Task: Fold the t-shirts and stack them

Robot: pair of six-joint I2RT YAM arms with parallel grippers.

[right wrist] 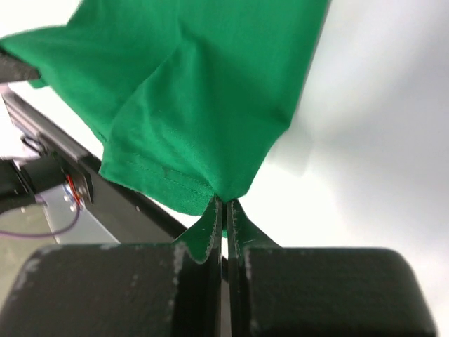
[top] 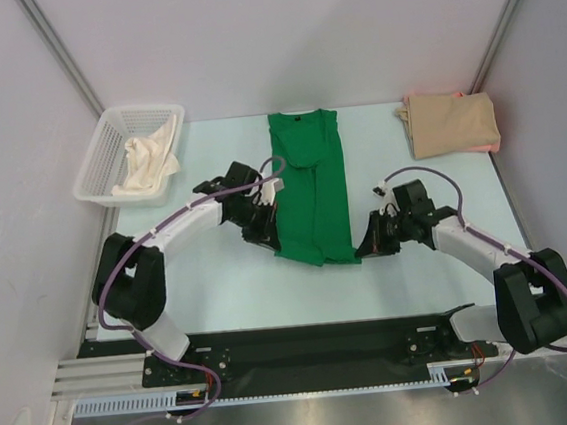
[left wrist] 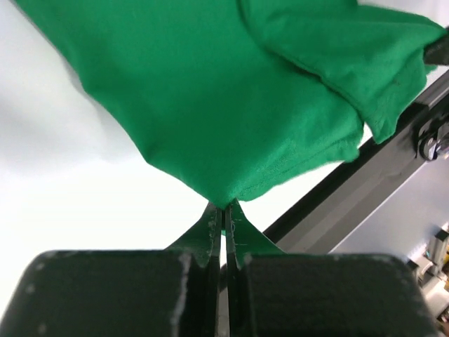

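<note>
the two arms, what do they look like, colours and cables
Both the left arm and right arm have chunky black joints with white link covers. A purple cable loops along each. The left gripper and right gripper are black, with thin flat fingers.

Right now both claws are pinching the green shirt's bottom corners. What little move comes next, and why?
Probably lift both corners together and carry the hem toward the collar. The green t-shirt already lies folded into a narrow strip, and the left gripper and right gripper are each shut on a near corner, so halving it looks next.
</note>
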